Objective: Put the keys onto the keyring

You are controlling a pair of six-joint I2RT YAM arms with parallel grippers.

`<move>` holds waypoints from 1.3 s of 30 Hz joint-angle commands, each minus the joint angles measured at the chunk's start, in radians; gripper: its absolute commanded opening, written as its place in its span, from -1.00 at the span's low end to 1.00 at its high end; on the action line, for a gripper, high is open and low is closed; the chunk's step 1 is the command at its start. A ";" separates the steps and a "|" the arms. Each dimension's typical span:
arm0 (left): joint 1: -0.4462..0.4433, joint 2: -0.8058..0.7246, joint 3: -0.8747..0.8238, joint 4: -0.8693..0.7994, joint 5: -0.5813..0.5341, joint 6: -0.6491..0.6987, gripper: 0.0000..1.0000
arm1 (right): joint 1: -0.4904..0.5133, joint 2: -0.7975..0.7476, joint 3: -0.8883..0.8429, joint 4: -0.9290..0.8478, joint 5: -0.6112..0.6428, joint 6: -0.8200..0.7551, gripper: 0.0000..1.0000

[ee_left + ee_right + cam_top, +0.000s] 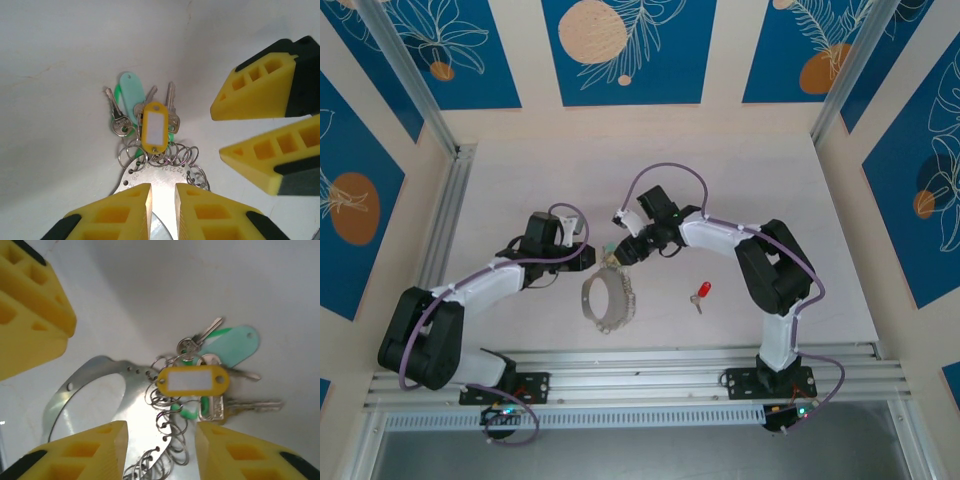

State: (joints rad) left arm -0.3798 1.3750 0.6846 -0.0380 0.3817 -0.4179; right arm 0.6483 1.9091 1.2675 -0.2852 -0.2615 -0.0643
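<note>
The left claw (162,192) hovers part open above the grey metal band of the keyring (155,179), mid-frame in the overhead view. The right claw (160,440) hangs released over its small rings. The red key (701,292) lies on the worktop (770,180) right of centre, well apart.

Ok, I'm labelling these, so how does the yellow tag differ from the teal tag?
The yellow tag has a white label window; the teal tag is plain. The yellow tag lies on top of the keys; the teal tag sits under them, partly covered. Both are oblong plastic tags in one bunch.
</note>
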 commanded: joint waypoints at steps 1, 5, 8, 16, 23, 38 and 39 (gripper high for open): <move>0.009 -0.023 -0.014 0.001 0.005 -0.001 -0.58 | 0.007 -0.008 -0.044 0.060 0.034 -0.157 -0.31; 0.009 -0.016 -0.013 0.003 0.008 0.004 -0.58 | -0.017 -0.026 -0.105 0.152 -0.056 -0.201 -0.34; 0.009 -0.020 -0.012 0.005 0.008 0.003 -0.58 | -0.017 0.005 -0.081 0.123 -0.097 -0.252 -0.34; 0.010 -0.046 -0.019 -0.003 0.007 0.000 -0.56 | -0.005 0.063 -0.015 0.057 -0.107 -0.353 -0.33; 0.013 -0.046 -0.022 0.005 0.011 -0.002 -0.56 | 0.017 0.080 -0.012 0.014 -0.070 -0.395 -0.33; 0.021 -0.048 -0.026 0.016 0.020 -0.009 -0.55 | 0.045 0.132 0.021 -0.027 -0.004 -0.441 -0.33; 0.022 -0.049 -0.027 0.017 0.020 -0.009 -0.55 | 0.046 0.134 0.022 -0.030 -0.002 -0.443 -0.34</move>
State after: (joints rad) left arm -0.3702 1.3422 0.6739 -0.0372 0.3851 -0.4179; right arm 0.6830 2.0186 1.2617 -0.2863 -0.2649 -0.4778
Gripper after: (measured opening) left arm 0.225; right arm 0.333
